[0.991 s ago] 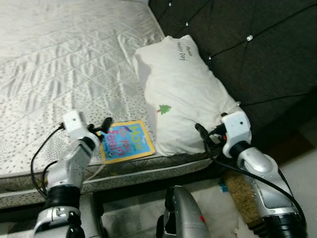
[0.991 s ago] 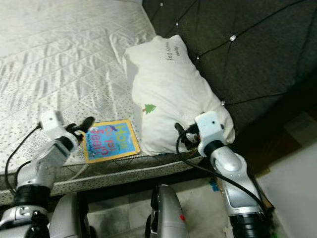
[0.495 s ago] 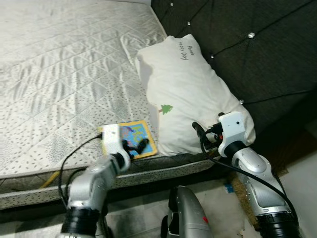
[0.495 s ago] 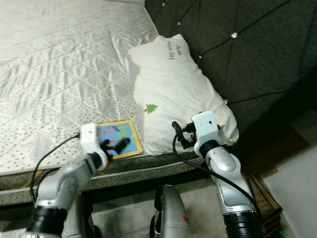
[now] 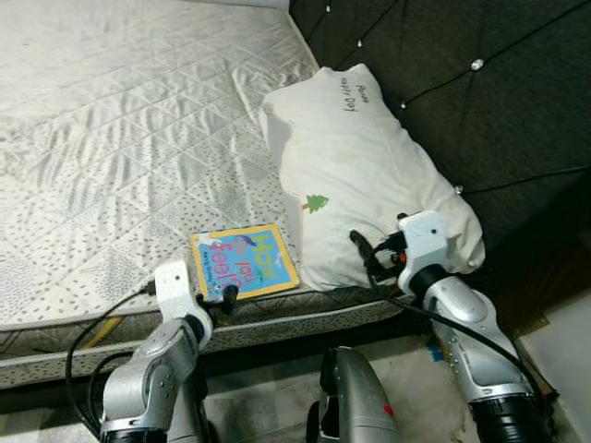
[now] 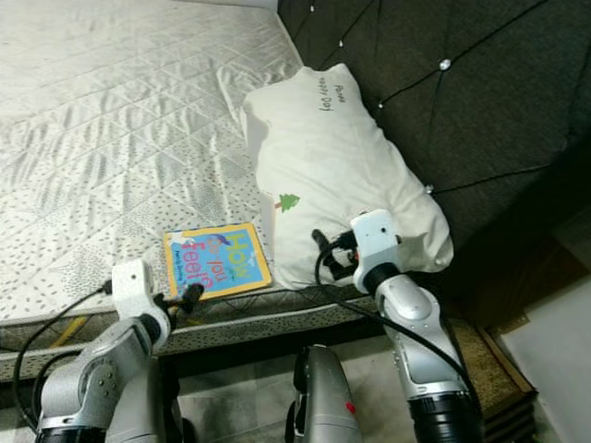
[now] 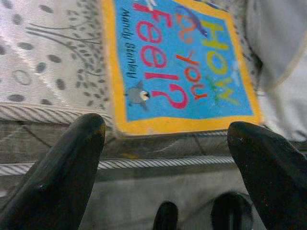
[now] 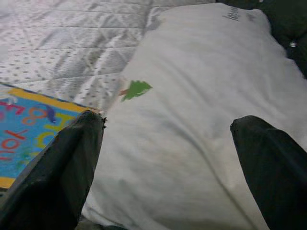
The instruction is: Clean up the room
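A blue picture book with a yellow border (image 5: 243, 263) lies flat on the mattress (image 5: 111, 120) near its front edge. My left gripper (image 5: 222, 297) is open, just below the book's near edge at the mattress side; in the left wrist view the book (image 7: 177, 72) sits between and beyond the open fingers (image 7: 62, 177). A white pillow with a small green tree (image 5: 369, 175) rests against the headboard, right of the book. My right gripper (image 5: 365, 254) is open, close to the pillow's (image 8: 201, 120) front corner, with nothing in it.
A dark tufted headboard (image 5: 480, 92) rises behind the pillow on the right. The bed's front edge runs across below the book, with a yellow strip (image 5: 106, 328) tucked at it. My grey body (image 5: 355, 406) and pale floor lie below; a brown mat (image 6: 489, 360) is at right.
My left gripper swung right toward the book, then dropped back to the mattress's front edge. The book and pillow stay put. The right gripper barely moved; the camera shifted slightly.
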Controlling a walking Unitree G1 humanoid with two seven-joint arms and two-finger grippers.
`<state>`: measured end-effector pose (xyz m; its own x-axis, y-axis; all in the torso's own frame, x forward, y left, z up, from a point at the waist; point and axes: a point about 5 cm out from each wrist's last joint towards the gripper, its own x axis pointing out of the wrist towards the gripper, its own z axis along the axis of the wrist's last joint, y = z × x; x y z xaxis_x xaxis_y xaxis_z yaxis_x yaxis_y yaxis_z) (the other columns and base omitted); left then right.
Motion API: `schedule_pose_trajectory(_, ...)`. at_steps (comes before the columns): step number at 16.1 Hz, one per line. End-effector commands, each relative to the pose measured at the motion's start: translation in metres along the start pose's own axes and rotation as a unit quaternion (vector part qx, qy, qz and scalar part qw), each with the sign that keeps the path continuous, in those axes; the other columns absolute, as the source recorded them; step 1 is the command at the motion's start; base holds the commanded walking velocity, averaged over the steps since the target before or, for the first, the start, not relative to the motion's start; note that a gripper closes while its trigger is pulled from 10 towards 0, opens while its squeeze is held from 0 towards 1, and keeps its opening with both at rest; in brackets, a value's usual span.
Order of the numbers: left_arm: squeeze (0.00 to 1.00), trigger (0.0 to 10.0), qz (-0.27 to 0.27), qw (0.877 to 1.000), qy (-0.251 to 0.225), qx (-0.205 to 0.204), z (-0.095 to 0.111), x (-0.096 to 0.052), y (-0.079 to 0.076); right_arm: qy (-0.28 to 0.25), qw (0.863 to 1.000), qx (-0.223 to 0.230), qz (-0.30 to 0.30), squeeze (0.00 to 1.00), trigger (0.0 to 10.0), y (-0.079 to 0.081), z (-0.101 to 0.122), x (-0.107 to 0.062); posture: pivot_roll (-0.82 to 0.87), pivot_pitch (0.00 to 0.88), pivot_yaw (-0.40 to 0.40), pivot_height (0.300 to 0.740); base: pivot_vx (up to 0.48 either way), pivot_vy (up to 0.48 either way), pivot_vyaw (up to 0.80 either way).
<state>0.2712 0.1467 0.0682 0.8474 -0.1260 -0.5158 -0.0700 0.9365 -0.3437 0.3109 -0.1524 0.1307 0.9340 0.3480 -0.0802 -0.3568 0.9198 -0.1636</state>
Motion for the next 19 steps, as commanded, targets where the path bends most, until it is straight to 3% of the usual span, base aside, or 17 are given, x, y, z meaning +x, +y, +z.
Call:
schedule_pose_trajectory(1, 1.00, 10.0, -0.030, 0.999, 0.018, 0.012, -0.003, 0.002, -0.012, -0.004, 1.000, 0.001, 0.005, 0.00, 10.0, 0.000, 0.002, 0.000, 0.00, 0.119, -0.124, 0.576, 0.000, 0.000, 0.00)
schedule_pose_trajectory(8, 1.00, 10.0, -0.063, 0.995, 0.078, -0.006, -0.017, 0.010, -0.023, -0.008, 1.000, -0.005, 0.011, 0.00, 10.0, 0.003, 0.003, -0.001, -0.01, 0.119, -0.110, 0.576, 0.000, 0.000, 0.00)
schedule_pose_trajectory(14, 1.00, 10.0, -0.081, 0.991, 0.101, -0.020, -0.018, 0.027, -0.028, -0.017, 1.000, -0.014, 0.013, 0.00, 10.0, 0.003, 0.008, -0.002, -0.04, 0.123, -0.106, 0.576, 0.000, 0.000, 0.00)
schedule_pose_trajectory(15, 0.47, 10.0, -0.064, 0.991, 0.112, -0.043, -0.021, 0.034, -0.021, -0.018, 1.000, -0.017, 0.010, 0.00, 10.0, 0.002, 0.009, -0.004, -0.06, 0.125, -0.102, 0.576, 0.000, 0.000, 0.00)
schedule_pose_trajectory(17, 0.24, 10.0, -0.047, 0.991, 0.116, -0.053, -0.023, 0.037, -0.013, -0.020, 1.000, -0.019, 0.005, 0.00, 10.0, -0.001, 0.011, -0.006, -0.06, 0.129, -0.102, 0.576, 0.000, 0.000, 0.00)
schedule_pose_trajectory(18, 0.00, 10.0, -0.044, 0.988, 0.123, -0.078, -0.025, 0.037, -0.010, -0.018, 1.000, -0.020, 0.003, 0.00, 10.0, -0.003, 0.011, -0.007, -0.06, 0.135, -0.104, 0.576, 0.000, 0.000, 0.00)
schedule_pose_trajectory(19, 0.00, 10.0, -0.045, 0.987, 0.122, -0.091, -0.026, 0.037, -0.009, -0.017, 1.000, -0.021, 0.003, 0.00, 10.0, -0.003, 0.010, -0.008, -0.06, 0.138, -0.107, 0.576, 0.000, 0.000, 0.00)
